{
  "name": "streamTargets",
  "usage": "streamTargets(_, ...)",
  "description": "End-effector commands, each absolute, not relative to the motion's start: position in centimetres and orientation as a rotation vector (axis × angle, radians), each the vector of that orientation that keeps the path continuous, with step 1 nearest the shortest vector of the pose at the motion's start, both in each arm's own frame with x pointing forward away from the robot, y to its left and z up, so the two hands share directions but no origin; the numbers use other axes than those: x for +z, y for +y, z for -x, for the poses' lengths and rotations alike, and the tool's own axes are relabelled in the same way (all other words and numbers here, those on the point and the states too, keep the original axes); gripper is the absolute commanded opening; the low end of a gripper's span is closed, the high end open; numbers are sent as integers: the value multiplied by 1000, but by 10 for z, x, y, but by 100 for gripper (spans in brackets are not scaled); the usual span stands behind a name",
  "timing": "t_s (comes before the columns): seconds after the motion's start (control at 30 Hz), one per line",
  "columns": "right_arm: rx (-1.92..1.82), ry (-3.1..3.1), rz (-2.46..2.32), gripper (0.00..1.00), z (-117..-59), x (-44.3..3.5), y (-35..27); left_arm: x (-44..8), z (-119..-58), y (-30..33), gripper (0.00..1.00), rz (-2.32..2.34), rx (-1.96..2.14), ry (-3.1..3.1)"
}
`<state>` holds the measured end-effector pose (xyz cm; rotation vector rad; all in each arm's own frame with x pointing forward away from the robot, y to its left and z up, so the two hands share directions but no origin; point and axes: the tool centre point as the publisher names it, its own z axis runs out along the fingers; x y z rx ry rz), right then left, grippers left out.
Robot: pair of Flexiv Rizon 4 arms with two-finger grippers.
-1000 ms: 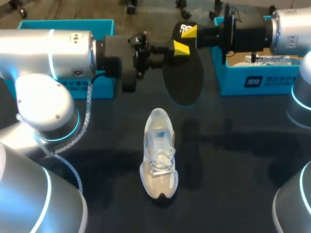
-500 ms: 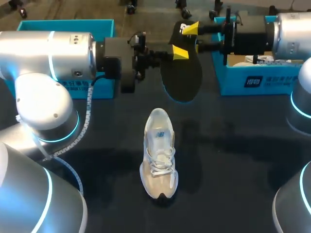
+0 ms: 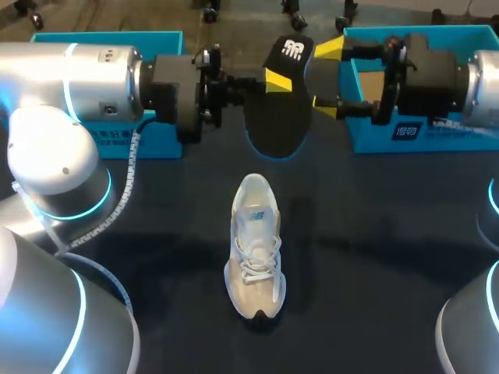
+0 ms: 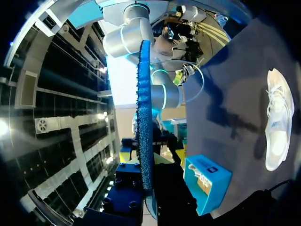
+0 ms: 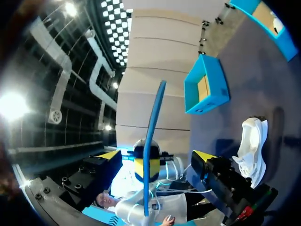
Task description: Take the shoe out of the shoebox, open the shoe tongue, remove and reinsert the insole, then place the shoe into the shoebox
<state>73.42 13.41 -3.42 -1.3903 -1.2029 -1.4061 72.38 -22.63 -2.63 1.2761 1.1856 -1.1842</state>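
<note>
My left gripper (image 3: 274, 79) is shut on the black insole (image 3: 273, 117) and holds it up roughly flat above the far middle of the table. My right gripper (image 3: 328, 78) stands open beside it, yellow tips wide apart and off the insole. In the right wrist view the insole (image 5: 153, 132) shows edge-on between the spread fingers of my right gripper (image 5: 157, 157). The left wrist view has the insole's blue underside (image 4: 144, 113) rising out of my left gripper (image 4: 146, 181). The white and beige shoe (image 3: 256, 245) lies on the table's middle, toe toward me, also seen as the shoe (image 4: 277, 117) and the shoe (image 5: 251, 141).
A teal shoebox (image 3: 425, 128) stands at the back right under my right arm, holding paper. Another teal box part (image 3: 109, 39) sits at the back left behind my left arm. Dark table surface surrounds the shoe.
My right gripper opened, let go of the insole and drew back to the right. My left gripper closed on the insole and carried it slightly left.
</note>
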Motion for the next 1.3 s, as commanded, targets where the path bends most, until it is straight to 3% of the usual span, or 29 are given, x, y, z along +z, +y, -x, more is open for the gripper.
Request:
streamTargets(0.03,-1402,-1240,1377,100,-708,-38,102,-27,-722,-217,0,-1255,-1196,1201)
streamTargets(0.47,-1374,-1249,1302,100,-677,-30,60,-18,-714,-210,0,-1222,-1231,1200)
streamTargets(1.07,-1374,-1249,1302,100,-677,-30,60,-18,-714,-210,0,-1224,-1216,1195)
streamTargets(1.3,-1374,-1249,1302,100,-677,-30,60,-9,-693,-213,0,-1144,-1447,1615)
